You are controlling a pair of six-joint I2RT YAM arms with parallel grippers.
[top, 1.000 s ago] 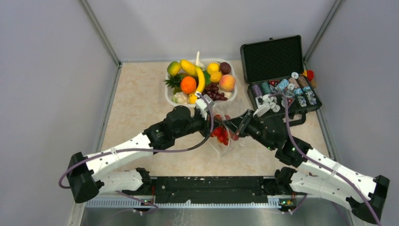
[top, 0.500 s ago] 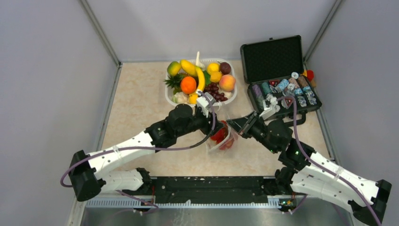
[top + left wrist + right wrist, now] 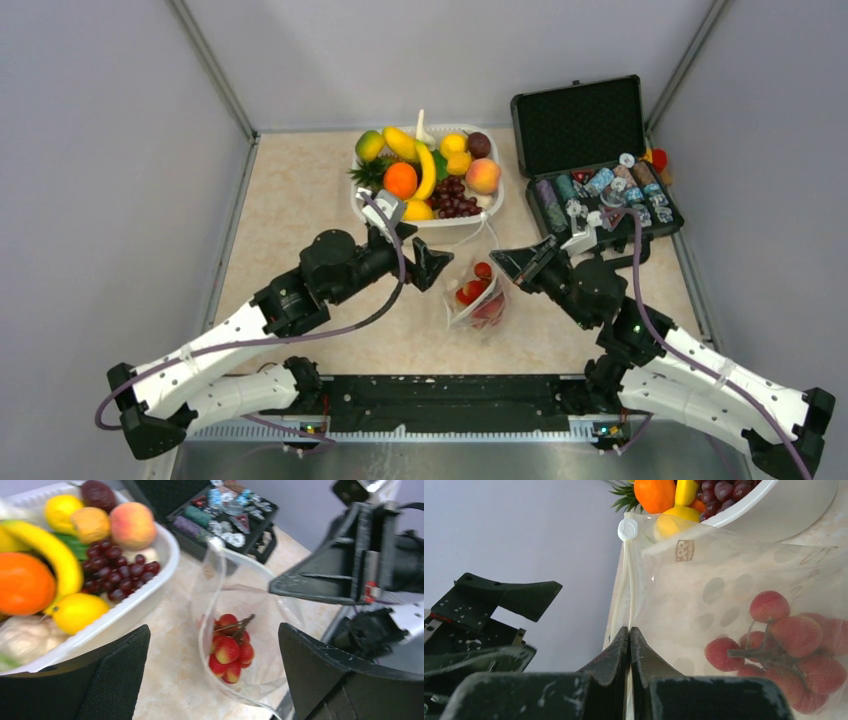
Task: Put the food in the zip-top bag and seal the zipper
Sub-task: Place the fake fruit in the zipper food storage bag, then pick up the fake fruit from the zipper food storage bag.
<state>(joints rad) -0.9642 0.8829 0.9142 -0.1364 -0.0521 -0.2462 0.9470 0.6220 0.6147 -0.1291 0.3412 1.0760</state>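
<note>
Lychees (image 3: pixel 804 635) sit inside the zip-top bag (image 3: pixel 734 565) on the table (image 3: pixel 300 220), its zipper (image 3: pixel 626 595) pinched by the pressed-together right end effector (image 3: pixel 628 632), the left end effector (image 3: pixel 430 268) spread and empty beside it; the mouth seems unsealed, and the orange (image 3: pixel 400 180), banana (image 3: pixel 428 172) and grapes (image 3: pixel 455 195) lie in the white tub (image 3: pixel 150 595).

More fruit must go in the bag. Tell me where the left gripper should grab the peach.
Probably pinch the peach across its round middle, coming straight down from above: it sits on top at the right end of the white tub, with the wall and grapes crowding its sides.
</note>
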